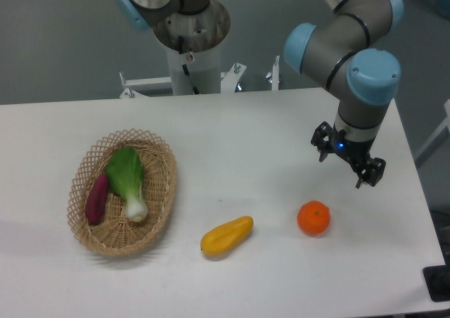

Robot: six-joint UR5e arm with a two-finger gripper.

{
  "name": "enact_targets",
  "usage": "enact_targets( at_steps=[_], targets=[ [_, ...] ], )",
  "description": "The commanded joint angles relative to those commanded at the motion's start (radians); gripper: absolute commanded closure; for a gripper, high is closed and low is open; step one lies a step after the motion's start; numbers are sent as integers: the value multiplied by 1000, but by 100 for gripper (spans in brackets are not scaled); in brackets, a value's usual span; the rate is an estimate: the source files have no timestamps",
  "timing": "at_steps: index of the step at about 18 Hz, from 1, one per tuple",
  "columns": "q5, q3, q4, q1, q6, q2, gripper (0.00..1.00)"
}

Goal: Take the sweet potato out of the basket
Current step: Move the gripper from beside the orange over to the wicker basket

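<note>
Purple-magenta and tapered at both ends, the sweet potato [97,199] lies inside the basket [159,212], along its left wall, with its long axis running nearly up and down in the picture, the top tipped slightly right. Just beside it, touching or nearly so, we see the bok choy [128,179], leaves up and white stem down, roughly parallel to the tuber.

From the gripper [349,164] the tuber lies far to the left and a little lower in the view; almost the whole table [246,128] separates them. Reaching it would take a long sweep leftward, then a descent with the fingers set across the tuber's short width, keeping clear of the bok choy and the wicker rim.

Its fingers stand apart with nothing between them, hovering above the table near the right edge. Below it sits an orange [313,217], and a yellow oblong fruit [226,236] lies between the orange and the basket, near the table's front.

Behind the white table rises the arm's pedestal [191,58] against a grey wall.
</note>
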Motion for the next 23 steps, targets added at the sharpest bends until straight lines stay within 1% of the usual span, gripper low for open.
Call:
enact_targets(
  at_steps=[7, 10, 17, 19, 23],
  targets=[
    [-12, -5, -2, -6, -6, 6, 0],
    [-14, -9, 0, -23, -67, 5, 0],
    [-12, -11, -3, -141, -210, 8, 0],
    [-12, -17, -3, -170, -274, 15, 0],
    [-15, -21, 0, -256, -405, 18, 0]
  ],
)
